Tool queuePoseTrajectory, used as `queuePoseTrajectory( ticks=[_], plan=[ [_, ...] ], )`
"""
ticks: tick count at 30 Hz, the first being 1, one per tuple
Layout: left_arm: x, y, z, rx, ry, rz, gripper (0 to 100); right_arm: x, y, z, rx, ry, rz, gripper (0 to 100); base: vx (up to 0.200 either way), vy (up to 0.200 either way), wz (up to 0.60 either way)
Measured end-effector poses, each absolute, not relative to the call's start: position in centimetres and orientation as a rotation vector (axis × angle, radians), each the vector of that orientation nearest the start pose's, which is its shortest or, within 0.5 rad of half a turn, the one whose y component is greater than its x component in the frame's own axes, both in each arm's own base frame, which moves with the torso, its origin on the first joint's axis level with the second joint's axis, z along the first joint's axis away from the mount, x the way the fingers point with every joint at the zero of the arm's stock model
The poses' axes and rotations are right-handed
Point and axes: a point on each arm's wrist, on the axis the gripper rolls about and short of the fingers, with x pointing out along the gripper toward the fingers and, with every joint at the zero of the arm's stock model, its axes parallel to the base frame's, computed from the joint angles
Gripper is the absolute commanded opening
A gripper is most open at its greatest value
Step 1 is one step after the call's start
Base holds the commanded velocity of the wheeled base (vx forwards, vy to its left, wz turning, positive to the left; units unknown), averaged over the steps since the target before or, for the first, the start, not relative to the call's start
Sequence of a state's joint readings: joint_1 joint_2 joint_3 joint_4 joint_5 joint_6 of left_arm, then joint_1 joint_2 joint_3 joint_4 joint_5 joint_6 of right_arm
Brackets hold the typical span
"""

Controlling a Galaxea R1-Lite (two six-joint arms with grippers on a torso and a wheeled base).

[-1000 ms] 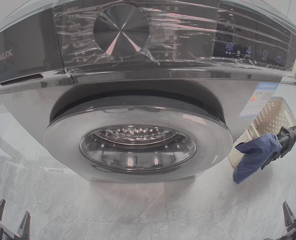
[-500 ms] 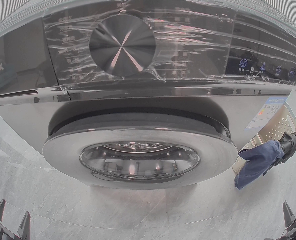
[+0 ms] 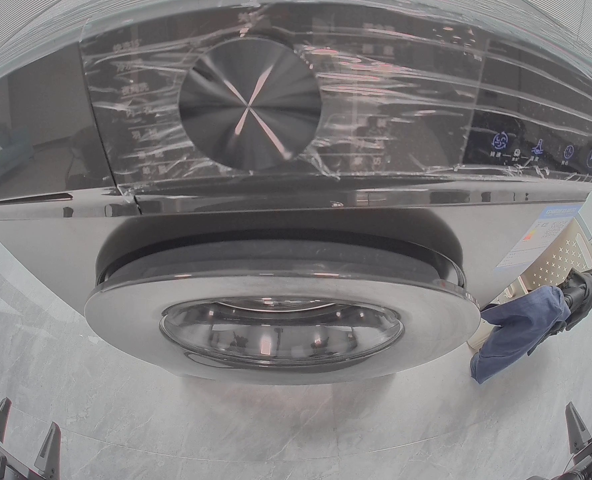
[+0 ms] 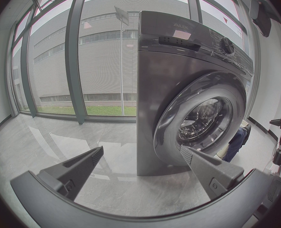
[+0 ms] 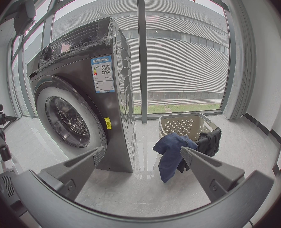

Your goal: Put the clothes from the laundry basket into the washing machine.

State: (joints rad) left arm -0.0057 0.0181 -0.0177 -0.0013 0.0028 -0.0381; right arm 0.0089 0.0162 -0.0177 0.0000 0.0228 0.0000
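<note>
Down low, the left claw (image 4: pixel 141 148) and right claw (image 5: pixel 142 149) gape wide, both empty. Ahead, the washing machine (image 3: pixel 482 228) has its door (image 3: pixel 282 328) shut. Beside its right flank, the laundry basket (image 5: pixel 181 125) has a blue garment (image 5: pixel 170 152) and a dark garment (image 5: pixel 210 141) draped over its rim. I'd say nothing is loaded yet, and opening that door comes first.

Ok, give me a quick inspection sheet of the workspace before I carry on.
Surface: glossy grey floor.
Job's things: washing machine with its door shut; laundry basket on the floor to the machine's right; blue garment and black garment draped over the basket's rim.
Clutter: nothing seen.
Hands: left hand open and empty; right hand open and empty; both low, short of the machine.
Cables: nothing seen.
Surroundings: tall windows behind the machine.
</note>
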Motion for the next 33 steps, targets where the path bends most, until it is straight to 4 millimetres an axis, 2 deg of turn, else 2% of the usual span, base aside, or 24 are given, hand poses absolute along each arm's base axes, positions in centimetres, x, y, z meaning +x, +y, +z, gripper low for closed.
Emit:
queuePoseTrajectory(
  ticks=[4,7,21,27,33],
  plan=[
    [-2.27,0.02,8.09,-0.039,0.000,-0.003,100,-2.29,0.03,8.07,0.000,-0.001,0.031,100,0.000,0.000,0.00],
    [-2.27,0.02,8.09,-0.039,-0.001,-0.003,100,-2.29,0.03,8.07,0.000,-0.001,0.032,100,0.200,0.000,0.00],
    [-2.27,0.02,8.09,-0.038,-0.001,-0.003,100,-2.29,0.03,8.07,0.000,-0.001,0.032,100,0.000,0.000,0.00],
    [-2.27,0.02,8.09,-0.038,-0.001,-0.003,100,-2.29,0.03,8.07,0.000,-0.001,0.030,100,0.000,0.000,0.60],
    [-2.27,0.02,8.09,-0.039,0.000,-0.003,100,-2.29,0.03,8.07,0.000,-0.001,0.031,100,0.167,0.000,0.00]
  ],
)
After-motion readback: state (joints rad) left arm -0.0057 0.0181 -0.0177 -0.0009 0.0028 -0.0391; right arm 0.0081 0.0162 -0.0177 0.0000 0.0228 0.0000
